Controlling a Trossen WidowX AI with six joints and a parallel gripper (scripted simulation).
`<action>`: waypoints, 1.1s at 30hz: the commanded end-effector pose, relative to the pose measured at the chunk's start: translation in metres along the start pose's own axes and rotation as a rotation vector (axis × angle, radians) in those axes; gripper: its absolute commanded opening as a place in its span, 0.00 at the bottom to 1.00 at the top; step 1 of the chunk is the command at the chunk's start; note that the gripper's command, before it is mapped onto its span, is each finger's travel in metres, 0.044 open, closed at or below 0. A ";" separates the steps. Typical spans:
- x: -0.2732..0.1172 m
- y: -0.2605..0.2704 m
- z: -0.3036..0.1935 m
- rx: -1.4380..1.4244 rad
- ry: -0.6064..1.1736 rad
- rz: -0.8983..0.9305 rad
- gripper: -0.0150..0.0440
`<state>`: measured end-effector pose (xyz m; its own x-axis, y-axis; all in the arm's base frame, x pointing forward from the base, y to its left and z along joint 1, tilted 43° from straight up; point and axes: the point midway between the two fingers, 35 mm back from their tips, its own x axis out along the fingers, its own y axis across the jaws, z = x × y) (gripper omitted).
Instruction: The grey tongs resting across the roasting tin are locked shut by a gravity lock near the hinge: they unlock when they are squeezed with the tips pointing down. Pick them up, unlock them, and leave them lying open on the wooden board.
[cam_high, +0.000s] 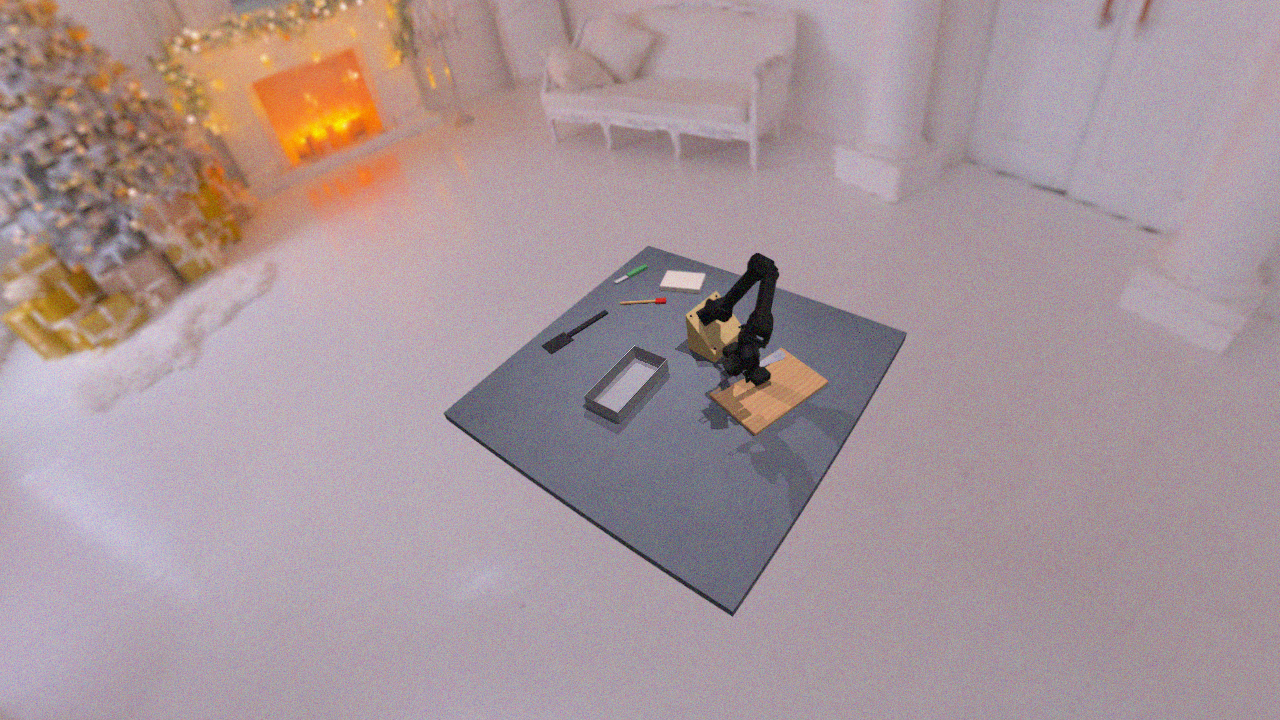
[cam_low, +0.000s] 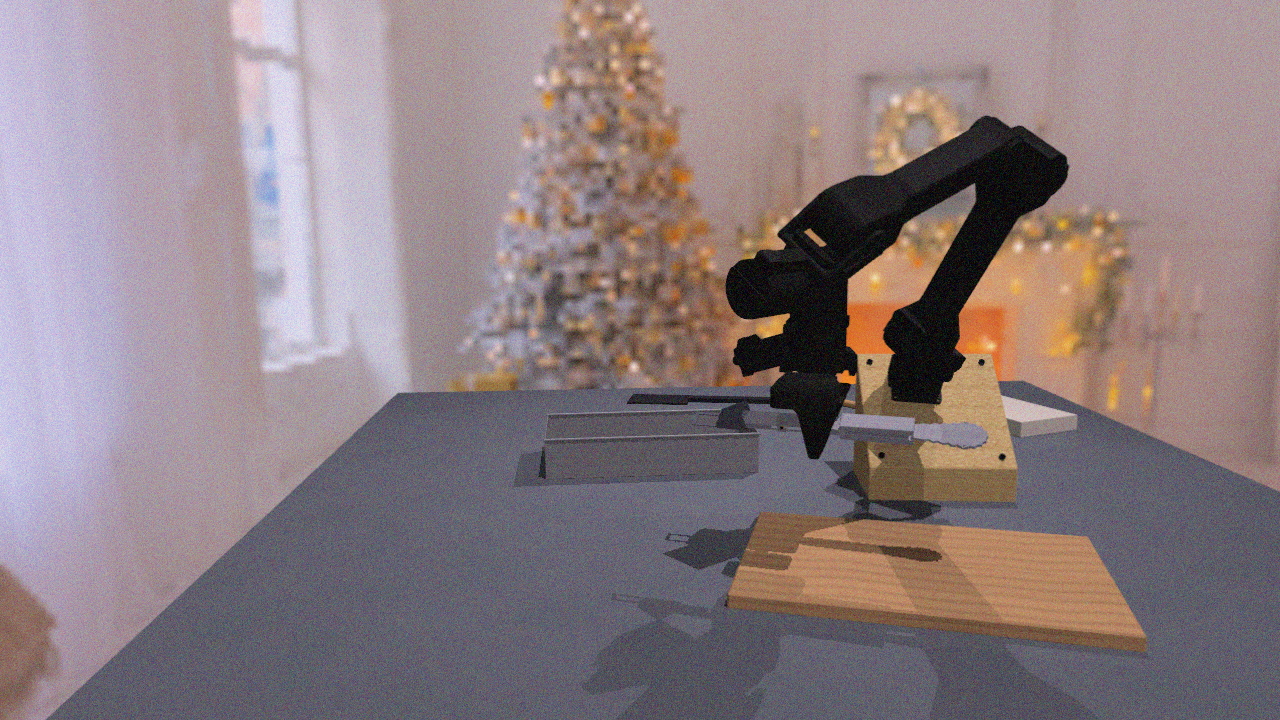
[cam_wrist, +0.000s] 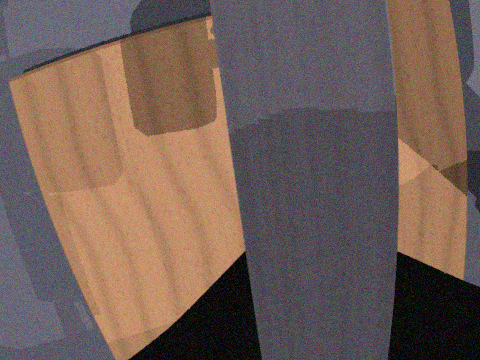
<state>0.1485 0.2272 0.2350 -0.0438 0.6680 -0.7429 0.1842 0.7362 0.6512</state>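
The grey tongs (cam_high: 775, 358) (cam_low: 878, 434) (cam_wrist: 315, 175) are held in the air, about level, with the scalloped tips to the right in the exterior view. The two arms look close together; whether the lock is engaged cannot be told. My gripper (cam_low: 815, 438) (cam_wrist: 303, 256) points down and is shut on the tongs around their middle. In the wrist view the tongs run between the two black fingers. The wooden board (cam_high: 792, 398) (cam_low: 1029, 586) (cam_wrist: 165, 170) lies flat below, with shadows of the arm and tongs on it. The roasting tin (cam_high: 604, 411) (cam_low: 644, 459) stands apart, with nothing across it.
The arm stands on a wedge-shaped wooden block (cam_high: 700, 342) (cam_low: 935, 485) close behind the board. Farther off lie a black spatula (cam_high: 559, 342), a red-tipped stick (cam_high: 659, 301), a green-and-white marker (cam_high: 636, 270) and a white block (cam_high: 682, 280) (cam_low: 1042, 419).
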 end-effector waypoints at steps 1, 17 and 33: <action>-0.007 0.003 -0.024 -0.050 -0.001 0.025 0.00; -0.007 0.001 -0.039 -0.065 -0.024 0.002 0.00; 0.000 -0.014 -0.046 -0.044 -0.248 -0.146 0.00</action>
<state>0.1015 0.2250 0.2330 0.1173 0.5407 -0.8330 0.1388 0.8216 0.5529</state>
